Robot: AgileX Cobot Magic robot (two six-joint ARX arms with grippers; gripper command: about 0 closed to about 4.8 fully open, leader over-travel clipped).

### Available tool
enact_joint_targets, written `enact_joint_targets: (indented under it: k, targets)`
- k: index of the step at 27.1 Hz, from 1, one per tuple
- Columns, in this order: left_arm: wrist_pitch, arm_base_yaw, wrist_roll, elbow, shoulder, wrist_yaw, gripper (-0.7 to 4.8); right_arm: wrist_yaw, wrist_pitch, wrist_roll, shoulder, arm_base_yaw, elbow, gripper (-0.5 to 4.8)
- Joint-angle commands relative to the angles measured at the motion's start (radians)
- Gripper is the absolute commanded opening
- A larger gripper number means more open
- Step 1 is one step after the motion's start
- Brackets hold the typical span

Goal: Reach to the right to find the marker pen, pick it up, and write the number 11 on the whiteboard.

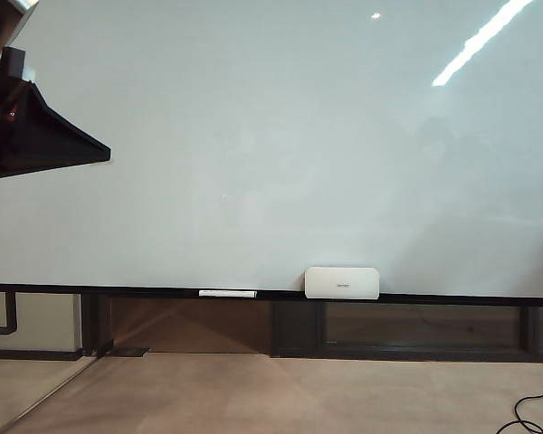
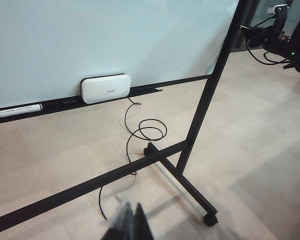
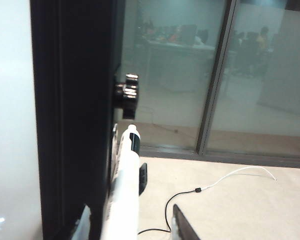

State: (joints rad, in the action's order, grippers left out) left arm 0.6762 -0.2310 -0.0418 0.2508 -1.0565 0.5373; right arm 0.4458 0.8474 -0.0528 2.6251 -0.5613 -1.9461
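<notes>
**Spotter:** Where are your jaws?

**Arm:** My right gripper (image 3: 131, 215) is off past the right edge of the whiteboard (image 1: 253, 145), beside its black side post (image 3: 72, 115). The jaws stand apart, with the marker pen (image 3: 125, 185) upright between them. One finger (image 3: 182, 227) is clear of the pen, with bare floor showing in the gap. On the other side I cannot tell whether the finger touches it.

**Spotter:** What hems you in there?

**Arm:** The post runs right along the pen. A black knob (image 3: 126, 94) juts out of the post just above the pen's dark-banded tip. On the far side from the post there is open floor, crossed by a thin cable (image 3: 190, 192), and beyond that a glass wall (image 3: 260, 75).

**Spotter:** And your left?

**Arm:** My left gripper (image 2: 131, 224) is held high in front of the board's upper left face. Only blurred tips show at the frame's edge, and they are together. From the room camera my left arm (image 1: 36, 136) shows as a dark wedge at the board's upper left.

**Spotter:** What is along the bottom edge?

**Arm:** A white rounded box (image 1: 342, 282) sits on the black bottom rail (image 1: 118, 290). A white stick (image 1: 227, 293) with black ends lies to its left, apart from it. The board face above them is wide, glossy and open.
</notes>
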Motion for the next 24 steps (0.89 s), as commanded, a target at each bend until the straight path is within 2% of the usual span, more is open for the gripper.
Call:
enact_joint_targets:
  k: [1, 18, 19, 21, 24]
  targets:
    - [0.013, 0.0, 0.0, 0.005, 0.002, -0.001, -0.06, 0.002, 0.01, 0.004, -0.005, 0.005, -0.004, 2.1]
    - [0.014, 0.0, 0.0, 0.005, 0.002, 0.001, -0.05, -0.002, -0.006, -0.001, -0.004, 0.009, -0.004, 1.97]
    - [0.014, 0.0, 0.0, 0.005, 0.002, 0.001, -0.06, -0.003, -0.006, -0.002, -0.004, 0.009, -0.004, 1.93]
    - [0.014, 0.0, 0.0, 0.005, 0.002, 0.001, -0.06, -0.003, -0.007, -0.005, -0.004, 0.009, -0.004, 1.48]
    - [0.014, 0.0, 0.0, 0.005, 0.002, 0.001, -0.06, -0.023, -0.007, -0.005, -0.004, 0.009, -0.004, 1.47]
